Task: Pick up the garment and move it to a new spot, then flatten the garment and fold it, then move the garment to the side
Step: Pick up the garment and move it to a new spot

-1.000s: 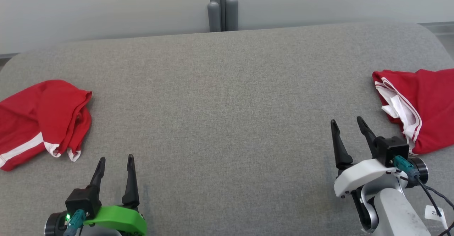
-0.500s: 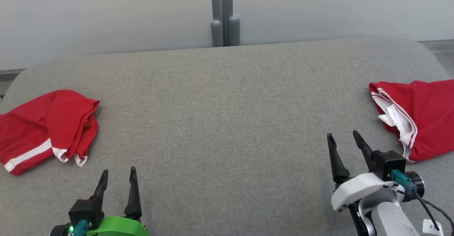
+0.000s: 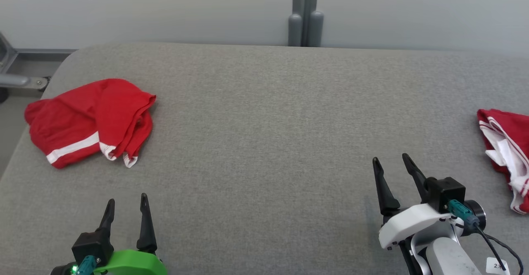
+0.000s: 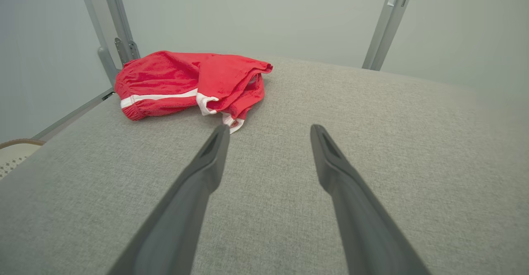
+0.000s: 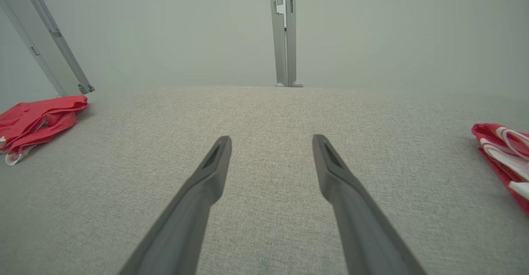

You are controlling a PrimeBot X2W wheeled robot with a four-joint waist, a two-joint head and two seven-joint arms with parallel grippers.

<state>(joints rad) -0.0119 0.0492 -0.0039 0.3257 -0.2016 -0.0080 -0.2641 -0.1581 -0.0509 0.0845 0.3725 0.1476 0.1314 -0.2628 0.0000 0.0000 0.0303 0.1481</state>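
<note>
**A:** What could spoil this from here?

**B:** Mostly the grasp. The red garment (image 3: 91,122) ahead of the left claw (image 3: 127,197) is bunched in layers. A shallow pinch would likely catch only the top fold, and the rest would trail out and drag. Its far side from the claw also lies close to the desk's (image 3: 264,113) rounded end, so a nudge instead of a grip could push it toward the drop.

**A:** And the claws themselves?

**B:** Both stand moderately wide and hold nothing. The right claw (image 3: 390,157) hovers over bare desk.

**A:** Where exactly is the garment against the left claw?

**B:** Ahead of it and off to its left, apart from the fingertips. In the left wrist view, the white-trimmed hem sits just beyond the left finger's tip, though I can't tell the true gap.

**A:** There's a second red garment (image 3: 506,142)?

**B:** Yes, to the right of the right claw and a little ahead, well apart. Which one is meant is a guess, so mixing them up is another risk.
</note>
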